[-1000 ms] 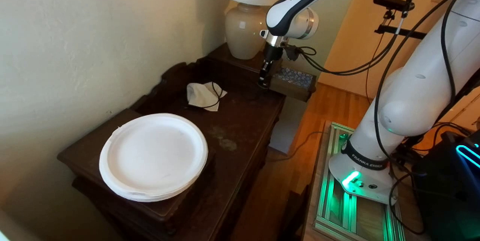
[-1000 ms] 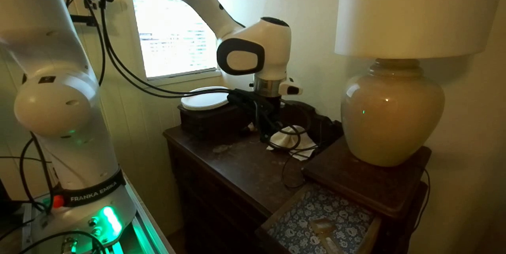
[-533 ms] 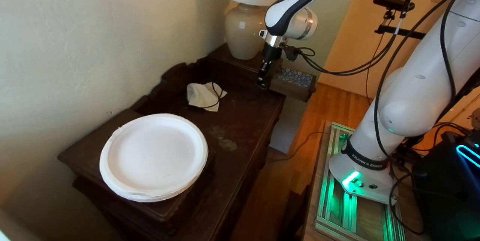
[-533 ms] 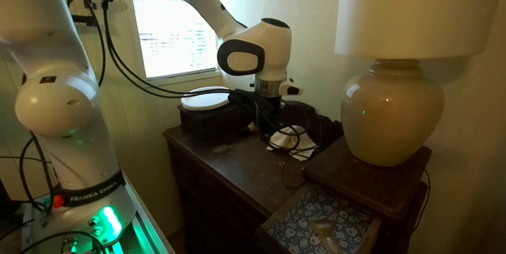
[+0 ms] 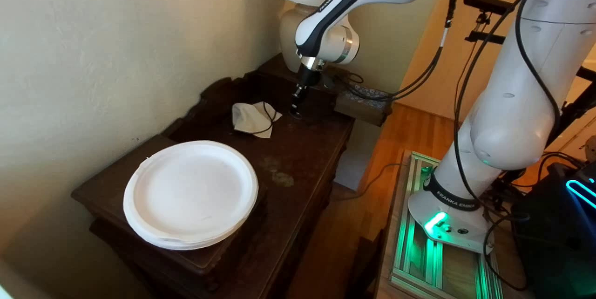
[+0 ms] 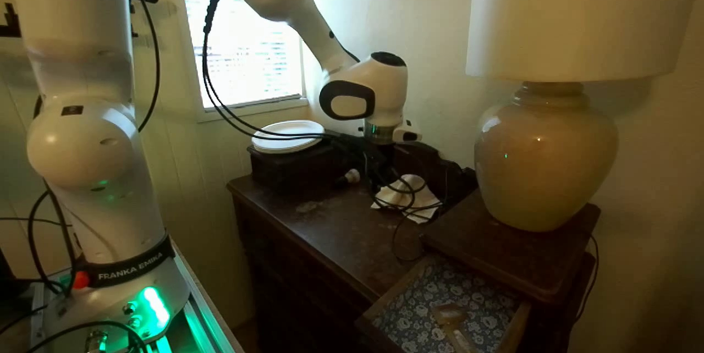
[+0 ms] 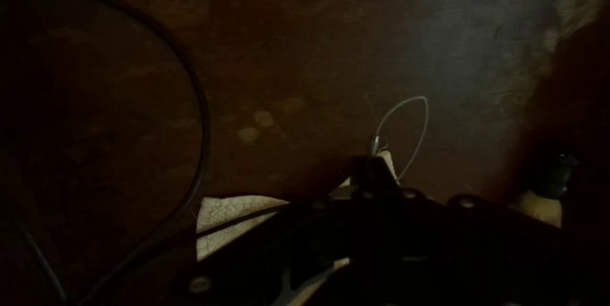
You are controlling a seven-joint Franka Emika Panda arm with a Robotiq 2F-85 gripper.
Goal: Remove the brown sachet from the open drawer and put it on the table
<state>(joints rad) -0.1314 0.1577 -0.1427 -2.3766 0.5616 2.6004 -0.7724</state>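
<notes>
Brown sachet, or what I take for it, lies nearest me in the open drawer, brown at its far end and paler toward me; its long axis runs aslant to the drawer's walls, and its near end passes out of my sight. Just beyond, the lamp stands on a raised end of the bench. Farther along, well apart from the sachet, the fingers point down over the bench top, just beside a pale cloth. The wrist view is dark, but they look to be together, meeting at their ends; a thin loop shows there, and whether they pinch it I can't tell. Farther still sits a white plate. What matters, I'd judge, is that the sachet lies toward me and lower, past the bench top's drawer-side edge: the fingers must cross that way, part, turn to straddle the long axis, and dip inside the drawer's walls without brushing the lamp.
</notes>
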